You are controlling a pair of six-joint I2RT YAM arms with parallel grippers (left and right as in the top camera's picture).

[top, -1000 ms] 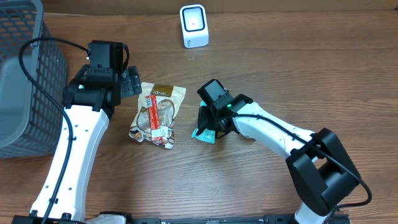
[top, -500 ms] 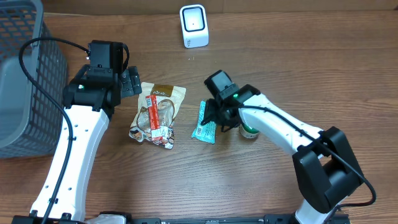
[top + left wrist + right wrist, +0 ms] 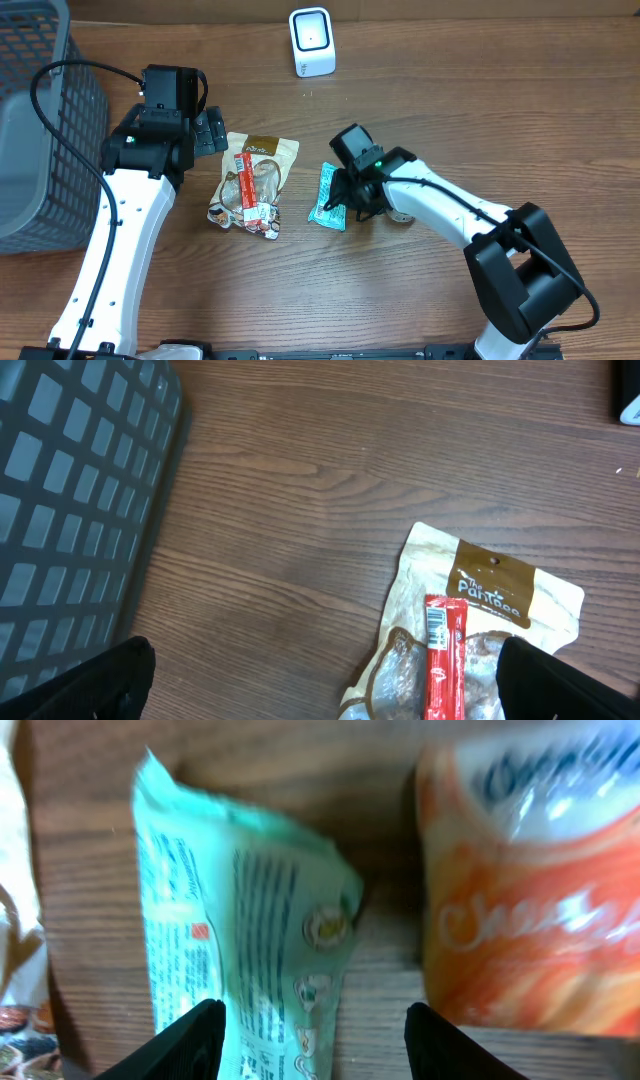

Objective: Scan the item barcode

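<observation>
Presently shows the right gripper [image 3: 315, 1042] hovering low over a flat teal foil sachet printed with fine text [image 3: 240, 950], jaws parted about halfway and closed on nothing. Places the sachet flat on the brown wood-grain table [image 3: 450, 100], between a tan resealable snack pouch [image 3: 262, 160], with a red stick wrapper [image 3: 246, 185] lying on it, and a small orange-and-white wrapped item [image 3: 530, 920]. Puts the white box-shaped barcode scanner [image 3: 311, 42] well apart, at the far edge. Shows the left gripper [image 3: 210, 132] spread fully wide and empty, just beside the pouch's top corner and near a grey mesh basket [image 3: 40, 110].

Step in hand, by judgement: grasping the sachet for presentation to the scanner. For a clean pick:
- Widen the jaws slightly.
- Centre the fingertips [image 3: 190, 1038] across the sachet's narrow width, shifting toward the pouch side until bracketing both long edges rather than resting one pad on the printed face.
- Descend until almost brushing the wood, then close gently, guarding against buckling or slipping of the thin foil.
- Keep clear of the orange item just beside the far finger, to avoid dragging it along.

Cannot tell the barcode-bearing face from these views. Plan on turning the sachet before the scanner window, failing a first read.
</observation>
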